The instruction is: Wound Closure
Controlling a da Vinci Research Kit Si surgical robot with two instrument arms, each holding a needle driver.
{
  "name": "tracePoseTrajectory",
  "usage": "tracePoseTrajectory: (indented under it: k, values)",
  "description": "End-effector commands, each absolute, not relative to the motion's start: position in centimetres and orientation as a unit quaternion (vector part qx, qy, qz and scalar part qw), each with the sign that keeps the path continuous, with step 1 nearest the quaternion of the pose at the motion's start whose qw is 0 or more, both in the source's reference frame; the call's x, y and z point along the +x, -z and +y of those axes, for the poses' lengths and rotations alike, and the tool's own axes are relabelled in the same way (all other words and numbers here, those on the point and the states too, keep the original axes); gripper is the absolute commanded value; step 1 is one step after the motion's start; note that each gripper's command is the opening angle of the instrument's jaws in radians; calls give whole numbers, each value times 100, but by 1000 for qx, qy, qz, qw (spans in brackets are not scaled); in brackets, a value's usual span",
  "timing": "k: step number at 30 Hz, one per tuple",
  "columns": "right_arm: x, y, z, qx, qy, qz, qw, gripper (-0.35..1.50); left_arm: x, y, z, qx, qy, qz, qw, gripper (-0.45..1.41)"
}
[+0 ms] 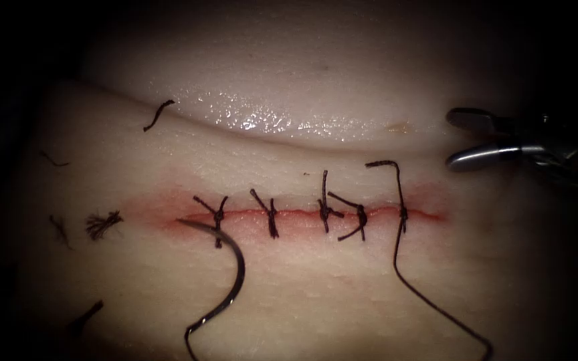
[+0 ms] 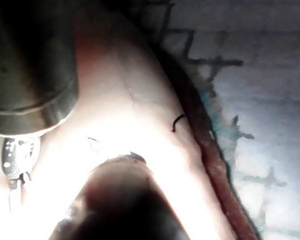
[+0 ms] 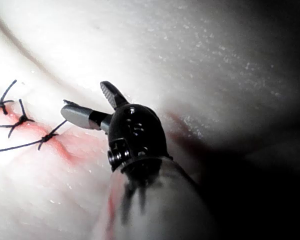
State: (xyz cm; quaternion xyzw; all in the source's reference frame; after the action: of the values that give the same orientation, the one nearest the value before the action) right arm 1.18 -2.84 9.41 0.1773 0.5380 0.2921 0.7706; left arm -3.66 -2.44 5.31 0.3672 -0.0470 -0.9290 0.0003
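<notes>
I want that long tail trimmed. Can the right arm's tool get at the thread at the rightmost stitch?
Probably yes: the right tool, jaws open and empty, sits just up-right of the thread, with bare tissue between.

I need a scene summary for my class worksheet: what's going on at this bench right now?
A cut in the tissue is being closed; five knotted stitches already cross it. The curved needle lies free on the tissue, its tip at the cut's left end, held by neither tool. Its thread trails from the rightmost stitch. The right hand hovers open and empty above the cut's right end. Cut ends of thread lie to the left.
</notes>
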Motion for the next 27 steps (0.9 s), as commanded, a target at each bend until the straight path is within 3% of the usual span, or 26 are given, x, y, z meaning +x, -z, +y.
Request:
tracePoseTrajectory:
  k: [1,11,12,15,16,17,18,27]
  values:
    - [135,-941,-296,179,-283,544,770,118,-370,-540,-238,363,930,-55,-2,-45]
    - [204,-932,-317,171,-256,578,756,88,-345,-602,-169,349,934,-63,-31,-45]
    - [208,-932,-320,173,-252,581,754,78,-345,-606,-166,349,934,-62,-32,-45]
    - [219,-931,-331,181,-239,593,747,24,-344,-620,-154,348,935,-62,-36,-45]
    - [221,-930,-335,187,-232,597,745,-13,-344,-624,-150,346,935,-63,-38,-45]
    - [221,-930,-335,187,-232,597,745,-13,-344,-624,-150,346,935,-63,-38,-45]
    - [221,-929,-339,192,-223,603,742,-35,-344,-636,-142,344,936,-60,-37,-45]
    - [214,-917,-355,198,-215,619,729,-35,-349,-700,-120,326,943,-48,-34,-45]
